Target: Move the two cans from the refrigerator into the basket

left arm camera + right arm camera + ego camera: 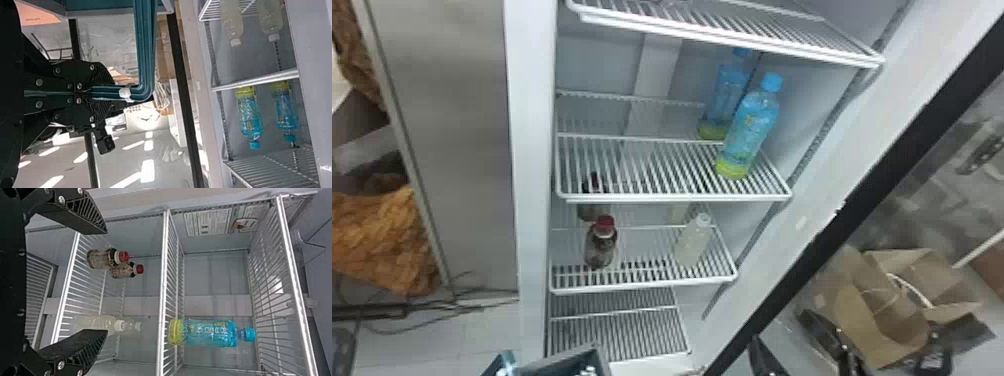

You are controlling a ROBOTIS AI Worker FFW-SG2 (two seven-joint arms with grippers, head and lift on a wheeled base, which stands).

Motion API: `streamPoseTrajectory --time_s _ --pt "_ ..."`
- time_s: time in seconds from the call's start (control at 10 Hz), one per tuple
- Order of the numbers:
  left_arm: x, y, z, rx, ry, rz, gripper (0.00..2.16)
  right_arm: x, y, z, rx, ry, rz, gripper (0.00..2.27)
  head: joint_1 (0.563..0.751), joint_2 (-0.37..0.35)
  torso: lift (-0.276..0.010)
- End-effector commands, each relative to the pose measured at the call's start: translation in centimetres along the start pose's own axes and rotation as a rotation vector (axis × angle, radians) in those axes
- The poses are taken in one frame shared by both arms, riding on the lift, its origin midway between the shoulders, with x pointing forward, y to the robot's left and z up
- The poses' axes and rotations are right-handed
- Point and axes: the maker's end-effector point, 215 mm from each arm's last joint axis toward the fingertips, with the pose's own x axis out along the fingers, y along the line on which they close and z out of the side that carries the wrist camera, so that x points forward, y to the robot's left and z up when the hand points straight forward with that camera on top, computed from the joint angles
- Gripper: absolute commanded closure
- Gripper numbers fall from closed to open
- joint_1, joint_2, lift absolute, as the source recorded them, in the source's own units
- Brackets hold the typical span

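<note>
R gripper (106, 282) wide open, empty, facing fridge's wire shelves (163, 266), red-capped bottles (100, 259) beyond it, so prob. the reaching arm; L gripper (111, 93) closed on basket handle (145, 47), basket (101, 4) hanging below it; cans' posn rel. to R gripper: can't tell.

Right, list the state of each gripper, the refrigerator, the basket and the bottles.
Left gripper: fingers closed on a handle
Right gripper: fingers open, empty
Refrigerator: open
Basket: held by its handle
Blue bottles: upright, capped
Red-capped bottles: upright, closed
Pale bottles: upright, capped
</note>
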Motion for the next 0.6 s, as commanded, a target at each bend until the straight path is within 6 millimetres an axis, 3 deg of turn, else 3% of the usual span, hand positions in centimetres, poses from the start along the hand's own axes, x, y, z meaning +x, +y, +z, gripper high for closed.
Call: streamPoseTrajectory --time_s 0.0,0.5 --pt "0.09 -0.07 -0.10 -0.001 0.006 -0.002 1.20 0.05 0.11 0.03 0.000 -0.002 0.001 0.15 0.695 -0.350 -0.035" --pt "0.05 -0.03 -0.14 -0.003 0.004 -0.002 1.20 0.25 0.15 0.11 -0.007 -0.003 0.004 0.15 0.695 -0.350 -0.035"
